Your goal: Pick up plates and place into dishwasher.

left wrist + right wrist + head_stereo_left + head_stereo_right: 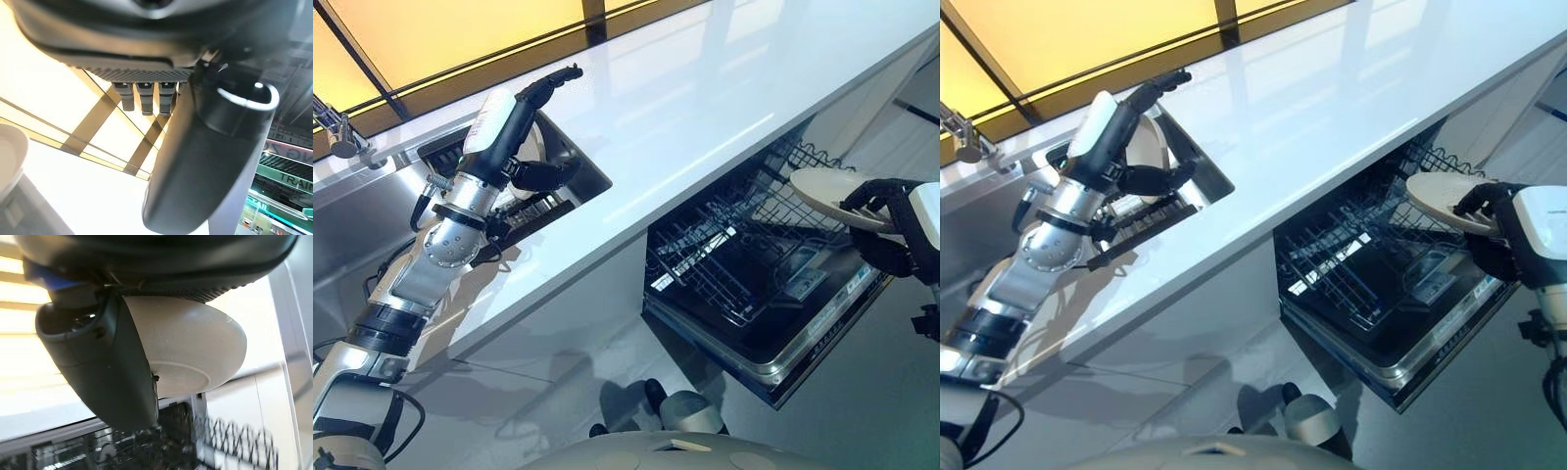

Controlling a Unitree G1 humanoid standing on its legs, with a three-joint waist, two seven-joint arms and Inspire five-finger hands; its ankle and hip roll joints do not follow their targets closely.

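Your right hand (891, 230) pinches a round off-white ceramic plate (827, 191) by its rim, thumb curled beneath; the plate hangs nearly flat above the black wire rack (734, 259) of the open dishwasher (773, 367) under the glossy white countertop (705, 98). Your left hand (524, 122) hovers over the steel sink (582, 166), fingers straight, holding nothing. Another pale plate (1148, 147) stands in the sink behind it.

Glossy white countertop (705, 108) with steel sink (352, 230), amber-lit window (431, 29) behind.
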